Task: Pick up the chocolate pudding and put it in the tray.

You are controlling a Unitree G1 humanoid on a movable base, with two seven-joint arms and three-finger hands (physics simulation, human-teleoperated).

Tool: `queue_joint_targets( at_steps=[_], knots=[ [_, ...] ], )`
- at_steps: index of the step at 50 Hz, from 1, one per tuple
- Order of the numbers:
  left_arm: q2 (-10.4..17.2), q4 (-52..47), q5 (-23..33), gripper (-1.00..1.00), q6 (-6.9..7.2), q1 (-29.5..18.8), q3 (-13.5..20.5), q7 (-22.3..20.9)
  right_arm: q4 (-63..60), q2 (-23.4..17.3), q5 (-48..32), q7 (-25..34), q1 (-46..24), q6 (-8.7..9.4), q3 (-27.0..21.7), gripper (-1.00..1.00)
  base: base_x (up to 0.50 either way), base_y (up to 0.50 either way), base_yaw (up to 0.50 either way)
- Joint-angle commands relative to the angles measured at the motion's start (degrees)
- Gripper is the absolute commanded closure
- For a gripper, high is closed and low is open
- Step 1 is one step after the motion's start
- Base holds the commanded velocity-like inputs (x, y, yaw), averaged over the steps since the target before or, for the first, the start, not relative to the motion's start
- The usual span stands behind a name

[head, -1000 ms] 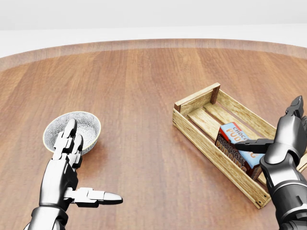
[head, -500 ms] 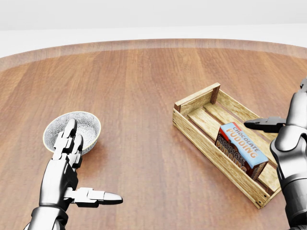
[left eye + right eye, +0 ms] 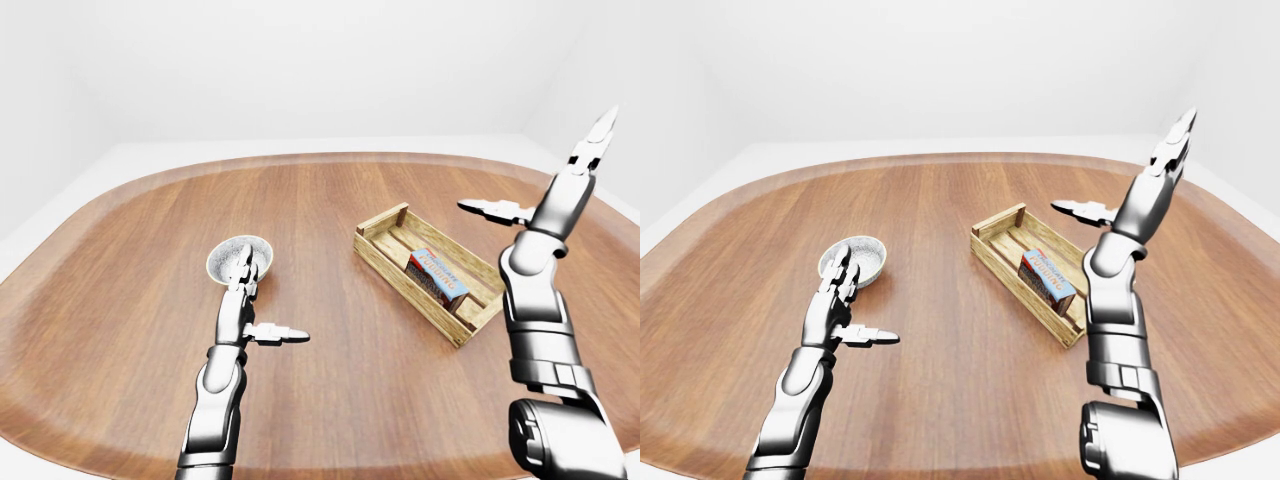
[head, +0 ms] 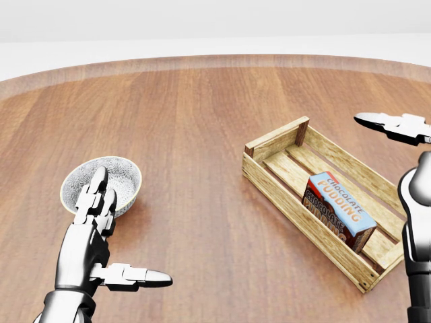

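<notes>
Two hands were in view, and you held nothing in either of them. Your right hand [image 3: 560, 190] was raised high above the tray [image 4: 269, 180], its fingers [image 3: 597, 137] spread wide and the thumb stretched out to the side toward the tray's far end, well apart from everything on the table [image 4: 202, 121]. Your left hand [image 4: 94, 229] hovered over the table to the left of the tray, also spread, with the long fingers pointing up the head view and the thumb pointing toward the tray. Its fingertips overlapped the near rim of the patterned bowl [image 4: 124, 176] in that view; I could not tell if they touched it. The chocolate pudding [image 4: 339, 208] lay inside the tray, a blue and brown box leaning tilted on the slats, nearer to the tray's lower-right end than to its upper-left end. The tray itself sat at an angle on the wood, with the bowl well apart on its left.
</notes>
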Motion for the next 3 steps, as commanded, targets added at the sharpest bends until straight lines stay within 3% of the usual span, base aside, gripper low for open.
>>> queue_joint_targets(
  at_steps=[1,3],
  knots=[
    [0.0,0.7,-0.4,-1.0,0.27,-0.2,0.3,0.7,-22.4,2.3,2.3,2.2,4.6,0.0,-1.7,-1.0,0.0,0.0,0.0],
    [0.0,0.7,-0.4,-1.0,0.28,-0.2,0.3,0.7,-23.8,2.6,2.2,2.6,4.8,0.0,-1.7,-1.0,0.0,0.0,0.0]
  ],
)
